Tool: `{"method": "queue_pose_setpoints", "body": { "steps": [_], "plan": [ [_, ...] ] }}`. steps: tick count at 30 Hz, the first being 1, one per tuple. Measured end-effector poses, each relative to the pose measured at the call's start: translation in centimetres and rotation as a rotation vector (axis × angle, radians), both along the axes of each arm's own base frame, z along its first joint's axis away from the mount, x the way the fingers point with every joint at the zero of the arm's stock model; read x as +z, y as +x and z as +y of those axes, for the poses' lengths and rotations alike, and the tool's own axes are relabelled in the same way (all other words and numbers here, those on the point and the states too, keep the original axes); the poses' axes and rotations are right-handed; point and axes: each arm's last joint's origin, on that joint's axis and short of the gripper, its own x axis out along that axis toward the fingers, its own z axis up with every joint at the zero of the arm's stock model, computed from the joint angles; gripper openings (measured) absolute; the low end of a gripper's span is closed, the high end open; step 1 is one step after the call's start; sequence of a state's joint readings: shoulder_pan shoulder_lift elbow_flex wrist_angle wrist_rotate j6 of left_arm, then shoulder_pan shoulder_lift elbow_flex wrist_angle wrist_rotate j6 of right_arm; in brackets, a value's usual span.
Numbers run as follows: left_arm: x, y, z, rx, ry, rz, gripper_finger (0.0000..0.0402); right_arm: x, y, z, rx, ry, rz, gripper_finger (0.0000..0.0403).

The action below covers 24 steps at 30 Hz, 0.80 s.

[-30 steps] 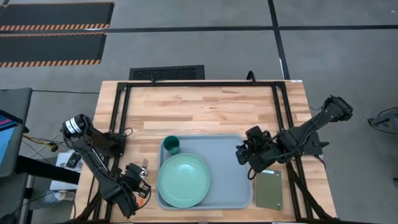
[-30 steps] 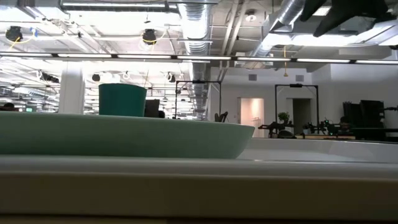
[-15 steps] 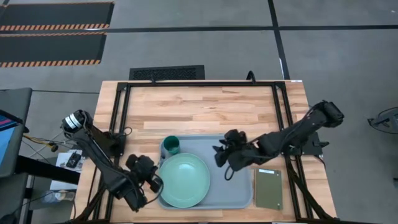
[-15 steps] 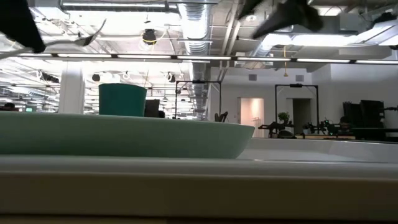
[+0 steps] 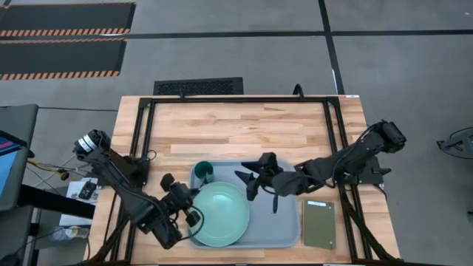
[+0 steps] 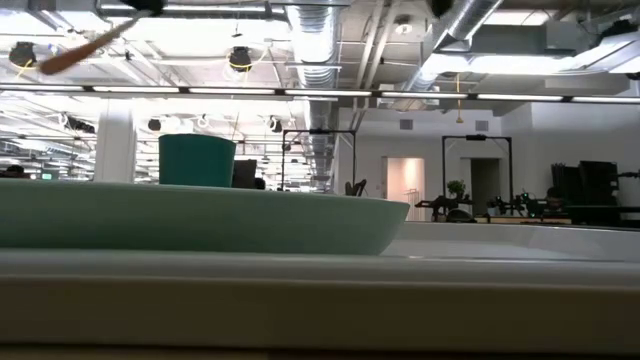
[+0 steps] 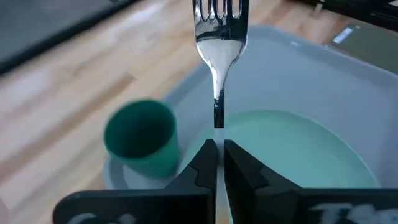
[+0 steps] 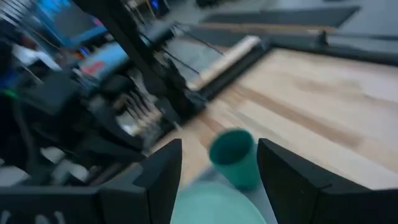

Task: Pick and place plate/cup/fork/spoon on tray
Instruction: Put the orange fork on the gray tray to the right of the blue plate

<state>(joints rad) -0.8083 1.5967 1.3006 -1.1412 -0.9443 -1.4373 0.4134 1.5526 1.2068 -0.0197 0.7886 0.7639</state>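
Left gripper (image 7: 216,155) fingers clenched on the small silver metal fork (image 7: 217,37), held above the round mint-green plate (image 5: 217,214) on the pale blue-grey rectangular tray (image 5: 284,222). Right gripper (image 5: 253,182) fingers released, over the tray beside the dark green cup (image 5: 204,174).

The tray (image 5: 284,222), pale blue-grey with rounded corners and a raised rim, was laid flat at the near middle of the desk (image 5: 236,129). The plate (image 5: 220,214), round and mint green with a shallow rim, was set in the tray's left half. The cup (image 5: 203,174), small, dark green and upright, was placed in the tray's far left corner, just beside the plate. The fork (image 7: 218,37), silver with its tines pointing away, was held by the handle between the shut fingers of the left claw (image 7: 218,152), above the plate's left edge.
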Motion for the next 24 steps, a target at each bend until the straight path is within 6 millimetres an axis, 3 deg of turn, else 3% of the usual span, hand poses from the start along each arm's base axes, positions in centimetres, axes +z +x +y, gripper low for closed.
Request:
{"method": "queue_pose_setpoints", "body": {
  "steps": [6,12,24],
  "plan": [
    [0.3,2.4,1.6,-0.011,0.106,-0.014,0.0,-0.4,2.5,0.5,0.03,-0.204,-0.077,0.0234],
    [0.5,3.9,3.0,-0.008,0.187,0.004,0.0,-1.1,3.1,1.2,-0.043,-0.349,-0.069,0.0234],
    [0.7,4.4,3.6,0.018,0.235,-0.008,0.0,-0.9,3.1,0.8,-0.085,-0.361,-0.061,0.0234]
  ]
}}
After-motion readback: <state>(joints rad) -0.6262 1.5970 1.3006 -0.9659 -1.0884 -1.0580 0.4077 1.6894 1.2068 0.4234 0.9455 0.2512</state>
